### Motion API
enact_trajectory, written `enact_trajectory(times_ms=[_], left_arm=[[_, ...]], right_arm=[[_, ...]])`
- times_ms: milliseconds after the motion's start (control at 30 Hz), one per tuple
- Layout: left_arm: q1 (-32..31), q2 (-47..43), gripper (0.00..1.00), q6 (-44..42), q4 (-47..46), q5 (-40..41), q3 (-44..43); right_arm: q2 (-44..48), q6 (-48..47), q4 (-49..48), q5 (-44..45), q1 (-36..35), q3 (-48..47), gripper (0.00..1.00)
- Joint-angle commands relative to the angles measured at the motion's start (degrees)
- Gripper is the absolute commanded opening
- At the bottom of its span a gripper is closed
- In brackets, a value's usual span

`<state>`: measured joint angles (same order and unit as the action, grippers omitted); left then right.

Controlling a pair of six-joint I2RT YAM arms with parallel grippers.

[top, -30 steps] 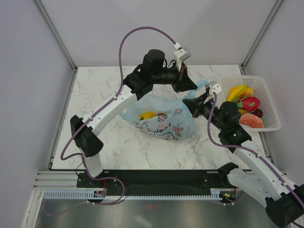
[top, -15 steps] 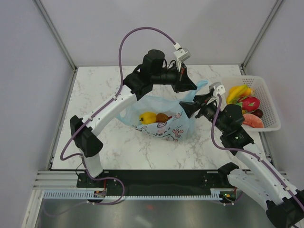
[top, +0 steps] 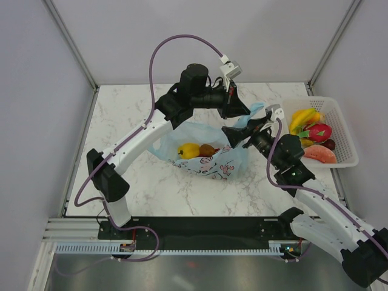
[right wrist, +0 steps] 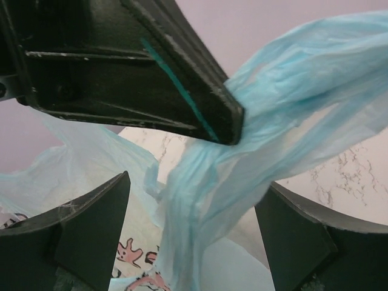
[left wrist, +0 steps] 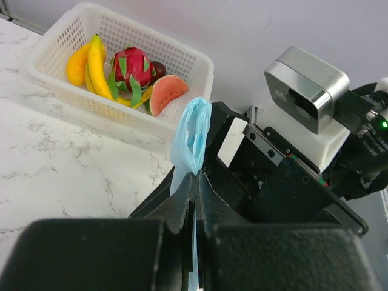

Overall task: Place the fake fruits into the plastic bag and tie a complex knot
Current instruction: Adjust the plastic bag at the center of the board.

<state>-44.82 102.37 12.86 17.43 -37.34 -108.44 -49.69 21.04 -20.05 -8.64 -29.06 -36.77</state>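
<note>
The light-blue plastic bag (top: 209,159) lies mid-table with a yellow fruit (top: 188,150) and a brown one (top: 208,149) inside. My left gripper (top: 240,110) is shut on the bag's handle (left wrist: 193,136) and holds it up; the strand runs between the closed jaws of the left gripper (left wrist: 197,179). My right gripper (top: 234,134) is open just below it. Its fingers (right wrist: 91,224) stand wide on either side of the twisted handle strand (right wrist: 200,206) without pinching it. Bananas (top: 302,117), a dragon fruit (top: 319,131), a dark ball (top: 329,144) and a red slice (top: 320,154) lie in the basket.
The white mesh basket (top: 345,136) stands at the table's right edge, close to my right arm. It also shows as the basket (left wrist: 66,36) in the left wrist view. The bag's printed white panel (right wrist: 130,260) hangs under the right gripper. Enclosure posts stand at the back corners.
My right gripper has opened and let go of the bag, shifting slightly left toward the handle. The bag has slackened, and the two fruits inside show more plainly. The left gripper keeps its hold.
</note>
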Motion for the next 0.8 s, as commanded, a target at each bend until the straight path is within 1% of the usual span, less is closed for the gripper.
enact_trajectory(times_ms=[0, 33, 67, 100, 167, 200, 300, 367, 400, 533, 700, 767], left_arm=[[-0.4, -3.1, 0.02, 1.0, -1.6, 1.0, -0.1], [-0.3, -3.1, 0.02, 1.0, -1.6, 1.0, -0.2], [-0.4, -3.1, 0.02, 0.9, -1.7, 1.5, -0.1], [-0.4, -3.2, 0.02, 0.9, -1.6, 1.7, 0.0], [-0.4, -3.3, 0.02, 0.8, -1.6, 2.4, 0.1], [-0.4, -3.2, 0.02, 0.8, -1.6, 2.5, 0.2], [-0.4, -3.1, 0.02, 0.8, -1.5, 2.9, 0.2], [-0.4, -3.2, 0.02, 0.8, -1.6, 3.2, 0.4], [-0.4, -3.2, 0.02, 0.8, -1.6, 3.4, 0.3], [-0.3, -3.4, 0.02, 0.2, -1.7, 4.0, 0.8], [-0.4, -3.6, 0.02, 0.1, -1.7, 4.6, 1.1], [-0.4, -3.7, 0.02, 0.1, -1.6, 4.9, 1.0]], right_arm=[[-0.9, 0.0, -3.9, 10.1, -5.2, -1.3, 0.89], [-1.2, -1.2, -3.2, 13.2, -6.5, -1.5, 0.89], [-1.6, -1.9, -3.1, 18.1, -7.9, -1.6, 0.89], [-1.5, -2.2, -3.4, 20.8, -10.4, -1.4, 0.88], [-1.9, -2.6, -3.1, 26.3, -12.3, -1.1, 0.89], [-2.2, -2.4, -2.8, 31.9, -13.6, -1.4, 0.89], [-4.0, -2.3, -1.8, 37.6, -14.6, -2.4, 0.89], [-5.1, -2.7, -2.6, 39.0, -15.1, -3.2, 0.88], [-5.5, -2.7, -2.6, 41.9, -15.9, -3.5, 0.88], [-8.1, -3.4, -2.5, 46.1, -17.3, -5.5, 0.88], [-9.9, -4.6, -2.9, 48.6, -19.2, -8.1, 0.88], [-11.4, -6.2, -1.4, 50.6, -20.4, -10.1, 0.86]])
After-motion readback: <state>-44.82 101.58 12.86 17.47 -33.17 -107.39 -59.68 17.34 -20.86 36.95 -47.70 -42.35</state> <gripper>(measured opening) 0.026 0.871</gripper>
